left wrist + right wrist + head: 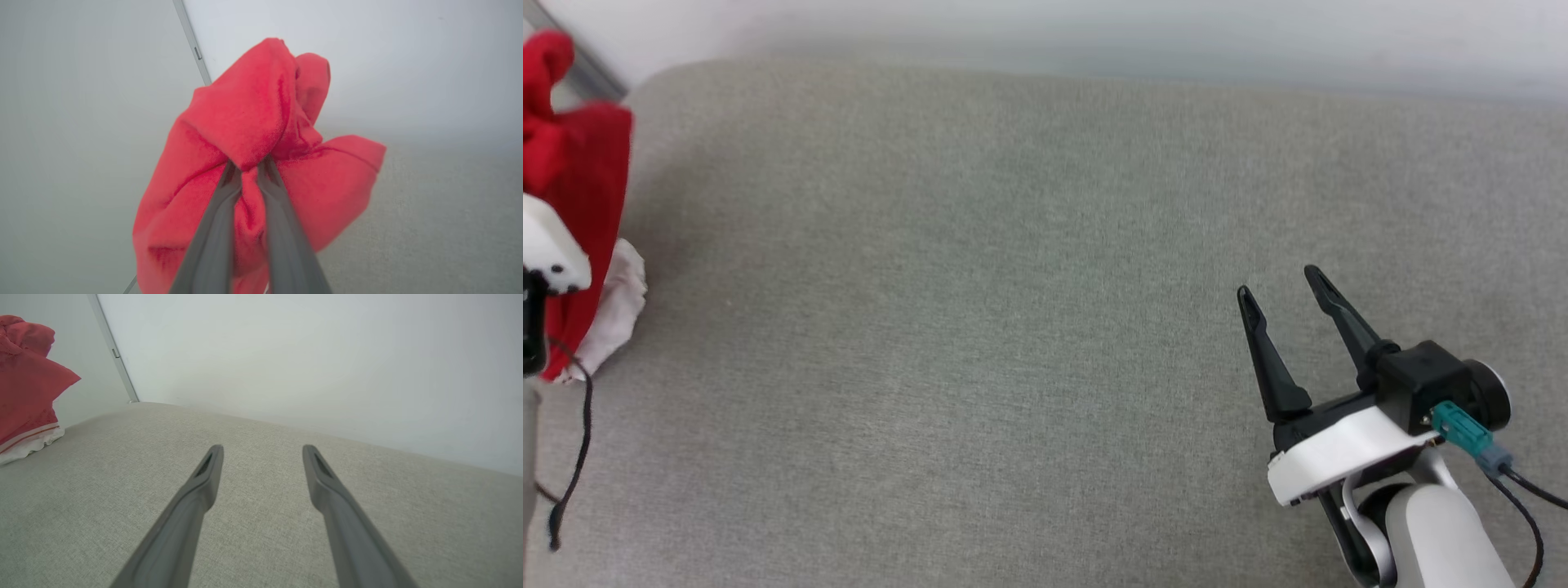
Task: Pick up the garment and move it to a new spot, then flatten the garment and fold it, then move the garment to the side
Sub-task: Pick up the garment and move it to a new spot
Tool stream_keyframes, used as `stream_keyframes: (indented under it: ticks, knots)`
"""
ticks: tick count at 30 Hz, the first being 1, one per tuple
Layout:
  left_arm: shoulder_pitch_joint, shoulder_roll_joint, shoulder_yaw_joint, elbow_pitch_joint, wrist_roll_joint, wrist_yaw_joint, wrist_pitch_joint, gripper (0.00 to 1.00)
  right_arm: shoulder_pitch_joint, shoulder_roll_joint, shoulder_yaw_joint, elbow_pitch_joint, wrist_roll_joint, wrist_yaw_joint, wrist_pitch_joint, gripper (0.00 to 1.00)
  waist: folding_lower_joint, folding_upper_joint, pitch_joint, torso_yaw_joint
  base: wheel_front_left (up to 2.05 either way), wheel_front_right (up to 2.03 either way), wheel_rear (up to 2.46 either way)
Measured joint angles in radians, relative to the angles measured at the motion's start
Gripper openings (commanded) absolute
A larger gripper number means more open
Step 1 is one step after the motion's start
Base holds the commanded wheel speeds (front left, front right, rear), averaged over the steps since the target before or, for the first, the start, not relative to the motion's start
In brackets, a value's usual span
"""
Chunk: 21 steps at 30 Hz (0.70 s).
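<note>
The red T-shirt (580, 180) is hanging bunched at the head view's far left edge, above the grey upholstered surface (980, 327); our right gripper (1278, 282) is hovering lower right, fingers spread apart. In the left wrist view, our left gripper (249, 163) is clamping a fold of it. In the right wrist view, we are seeing its white hem touching the surface.
</note>
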Motion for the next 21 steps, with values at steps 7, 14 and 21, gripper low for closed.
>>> stream_keyframes:
  ticks: [7,14,21]
  knots:
    - [-0.019,-0.100,-0.037,-0.095,0.021,0.025,-0.142,0.00,0.073,0.000,-0.022,-0.004,0.027,0.000,0.009,1.00,-0.0001,0.0000,-0.127,0.000,0.00,0.00,0.00]
    - [0.063,-0.191,-0.098,-0.223,0.016,0.024,-0.130,0.00,0.117,0.000,-0.026,-0.023,0.048,0.000,0.022,1.00,-0.0003,0.0000,-0.193,-0.056,0.00,0.00,0.00]
    - [0.188,-0.303,-0.202,-0.375,0.010,0.005,-0.093,0.00,0.152,0.000,-0.045,-0.038,0.057,0.000,0.035,1.00,-0.0003,0.0000,-0.219,-0.147,0.00,0.00,0.00]
